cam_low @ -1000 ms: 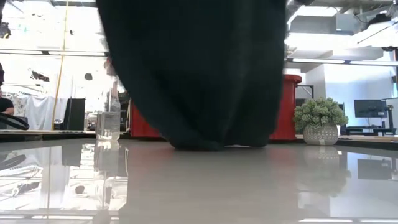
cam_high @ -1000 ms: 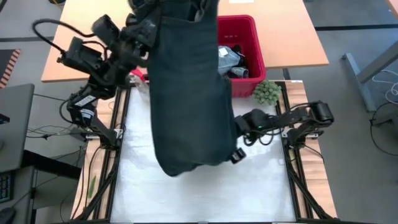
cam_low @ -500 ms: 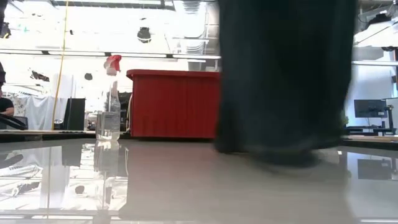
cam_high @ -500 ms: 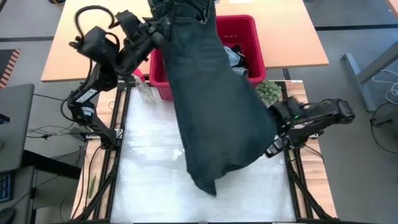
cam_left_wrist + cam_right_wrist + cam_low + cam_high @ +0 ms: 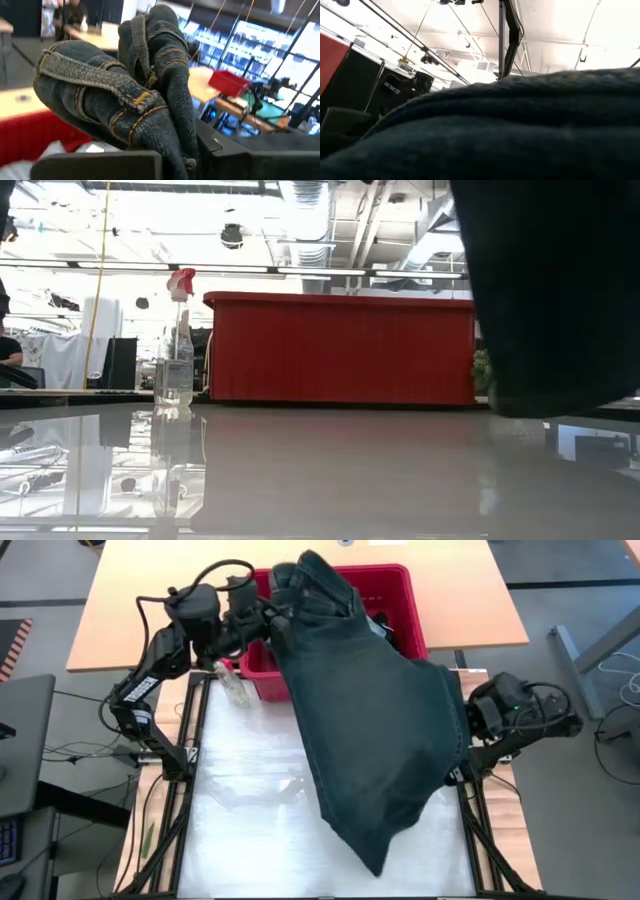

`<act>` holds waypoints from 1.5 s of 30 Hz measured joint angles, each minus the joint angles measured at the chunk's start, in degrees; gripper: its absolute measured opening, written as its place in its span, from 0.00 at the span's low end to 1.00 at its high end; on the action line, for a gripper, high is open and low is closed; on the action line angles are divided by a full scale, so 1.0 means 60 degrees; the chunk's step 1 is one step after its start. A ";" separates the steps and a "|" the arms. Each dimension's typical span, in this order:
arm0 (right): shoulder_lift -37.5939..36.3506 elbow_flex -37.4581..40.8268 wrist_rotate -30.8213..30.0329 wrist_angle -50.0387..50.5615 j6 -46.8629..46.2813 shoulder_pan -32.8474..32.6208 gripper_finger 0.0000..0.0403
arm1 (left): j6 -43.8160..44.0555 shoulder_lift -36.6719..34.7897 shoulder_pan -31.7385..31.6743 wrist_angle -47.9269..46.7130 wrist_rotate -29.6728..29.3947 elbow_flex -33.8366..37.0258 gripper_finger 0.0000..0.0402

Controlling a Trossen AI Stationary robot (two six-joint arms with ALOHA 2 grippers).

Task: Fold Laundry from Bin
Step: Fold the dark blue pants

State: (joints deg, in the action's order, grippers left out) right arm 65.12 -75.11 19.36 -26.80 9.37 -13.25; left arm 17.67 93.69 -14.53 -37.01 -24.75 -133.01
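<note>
Dark blue jeans with orange stitching hang spread out in the air between my two grippers, above the white table cover. My left gripper is shut on the waistband, over the near left corner of the red bin. My right gripper is at the table's right edge, under the jeans' right side, and the cloth hides its fingers. In the low view the jeans hang at the right. Their lower end comes close to the table, and I cannot tell whether it touches. My left gripper pinches the bunched waistband between its two fingers, several layers with belt loops. The fingers point about level, from the table's left. The waistband stands up past the fingers and the rest of the jeans hangs away toward the right. My right gripper is shut on the jeans' right side edge, but the cloth lies over the fingers and fills the right wrist view. This edge is held up, clear of the table, and the denim runs in a broad sheet from it to the waistband.
More garments lie in the bin. A clear spray bottle with a red trigger stands left of the bin, below my left arm. A green fuzzy thing peeks out beside the jeans. The bin sits on a wooden table behind the white cover.
My right gripper has risen and gone toward the table's right edge, taking the jeans' side with it. My left gripper has sunk and moved right, toward the bin, tipping to level. The jeans have swung from the middle to the right and spread wider.
</note>
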 joint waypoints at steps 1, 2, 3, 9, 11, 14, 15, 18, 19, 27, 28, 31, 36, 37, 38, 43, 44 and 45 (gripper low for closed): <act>0.0000 0.0000 -0.0001 -0.0018 0.0026 -0.0001 0.04 | 0.0072 0.0000 -0.0034 -0.0167 0.0004 0.0000 0.09; 0.0000 0.0000 -0.0001 -0.0024 0.0087 -0.0001 0.04 | 0.0081 0.0000 -0.0061 -0.0299 0.0009 0.0000 0.11; 0.0001 0.0000 -0.0002 -0.0019 0.0159 -0.0001 0.04 | 0.0054 0.0001 -0.0080 -0.0417 0.0004 0.0000 0.13; 0.0029 0.0000 -0.0012 -0.0067 0.0283 -0.0001 0.04 | -0.0822 0.0004 -0.0093 -0.0837 0.0050 0.0000 0.26; -0.0003 0.0000 -0.0006 -0.0066 0.0285 0.0030 0.04 | -0.0985 0.0004 -0.0097 -0.1062 0.0235 0.0000 0.32; -0.0121 0.0000 -0.0001 -0.0053 0.0273 0.0184 0.04 | -0.1191 0.0004 -0.0097 -0.1379 0.0429 0.0000 0.41; -0.0178 0.0000 -0.0001 -0.0030 0.0270 0.0228 0.04 | -0.1213 -0.0009 -0.0097 -0.1478 0.0507 0.0000 0.44; -0.0314 0.0000 0.0003 -0.0054 0.0273 0.0378 0.04 | -0.1213 -0.0078 -0.0100 -0.1654 0.0795 -0.0003 0.51; -0.0364 0.0000 0.0002 -0.0041 0.0273 0.0425 0.04 | -0.1182 -0.0133 -0.0117 -0.1767 0.0954 -0.0043 0.53; -0.0720 -0.0008 -0.0006 -0.0015 0.0284 0.0483 0.04 | -0.0055 -0.0637 -0.0859 -0.2911 0.3130 -0.0270 0.57; -0.0732 -0.0012 -0.0012 -0.0061 0.0293 0.0483 0.04 | 0.0089 -0.0668 -0.0989 -0.3138 0.3217 -0.0266 0.57; -0.0805 -0.0018 -0.0055 0.0091 0.0313 0.0483 0.04 | 0.0275 -0.0788 -0.1259 -0.3696 0.3193 -0.0262 0.57; -0.0801 -0.0015 -0.0651 0.0413 0.0285 0.0486 0.04 | -0.0184 -0.1058 -0.1322 -0.4457 0.3305 -0.0262 0.57; -0.0801 -0.0015 -0.0769 0.0482 0.0349 0.0483 0.04 | -0.0289 -0.1091 -0.1240 -0.4700 0.3447 -0.0262 0.57; -0.0809 -0.0015 -0.0892 0.0552 0.0447 0.0483 0.04 | -0.0505 -0.1109 -0.1083 -0.4933 0.3733 -0.0262 0.57; -0.0901 -0.0015 -0.1489 0.0891 0.0570 0.0480 0.04 | -0.1548 -0.1113 0.0450 -0.5709 0.4298 0.0117 0.57; -0.0931 -0.0015 -0.1638 0.0954 0.0566 0.0476 0.04 | -0.1682 -0.1169 0.0847 -0.5631 0.4210 0.0353 0.57; -0.0972 -0.0015 -0.1793 0.1080 0.0561 0.0481 0.04 | -0.1822 -0.1225 0.1237 -0.5473 0.4070 0.0686 0.57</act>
State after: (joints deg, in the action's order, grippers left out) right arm 59.29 -75.20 8.60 -20.33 12.73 -10.36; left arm 6.74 86.34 -7.11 -69.84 -0.33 -128.90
